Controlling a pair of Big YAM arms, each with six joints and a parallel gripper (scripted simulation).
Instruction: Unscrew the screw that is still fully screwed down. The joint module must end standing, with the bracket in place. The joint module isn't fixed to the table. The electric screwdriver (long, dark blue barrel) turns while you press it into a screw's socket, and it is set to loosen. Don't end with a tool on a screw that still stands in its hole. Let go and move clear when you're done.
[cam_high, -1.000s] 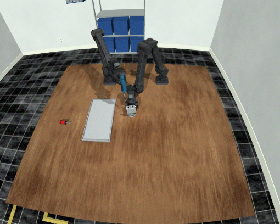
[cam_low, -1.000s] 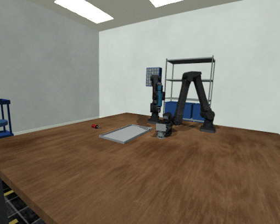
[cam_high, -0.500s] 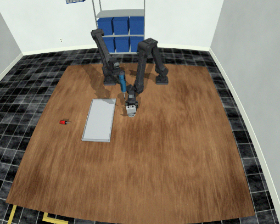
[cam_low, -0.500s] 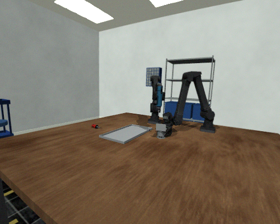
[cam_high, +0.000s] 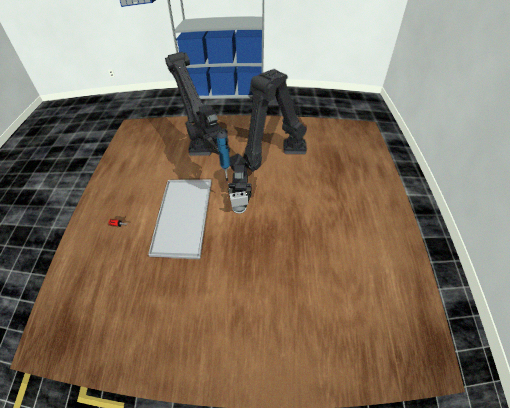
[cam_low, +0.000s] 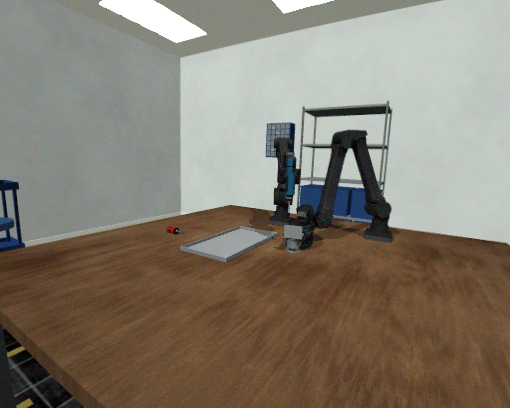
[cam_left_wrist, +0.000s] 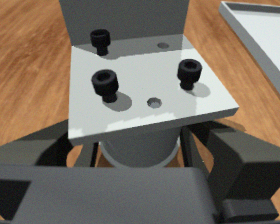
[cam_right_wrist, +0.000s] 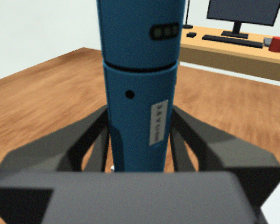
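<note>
The joint module (cam_high: 242, 206) (cam_low: 291, 239) stands upright on the table beside the tray. Its grey bracket (cam_left_wrist: 145, 75) lies on top with three black screws (cam_left_wrist: 104, 82) (cam_left_wrist: 189, 72) (cam_left_wrist: 100, 39) and two empty holes. I cannot tell which screw sits lowest. My left gripper (cam_high: 240, 192) (cam_left_wrist: 139, 111) is shut around the module's round body below the bracket. My right gripper (cam_high: 218, 137) (cam_right_wrist: 139, 112) is shut on the blue electric screwdriver (cam_high: 223, 154) (cam_low: 290, 175) (cam_right_wrist: 140, 75). It holds the screwdriver upright, tip down, above the table just behind and beside the module, clear of the screws.
A flat grey tray (cam_high: 180, 220) (cam_low: 225, 245) lies next to the module. A small red hand screwdriver (cam_high: 116, 222) (cam_low: 173, 230) lies on the table beyond the tray. A metal shelf with blue bins (cam_high: 220, 50) (cam_low: 345, 150) stands behind the arm bases.
</note>
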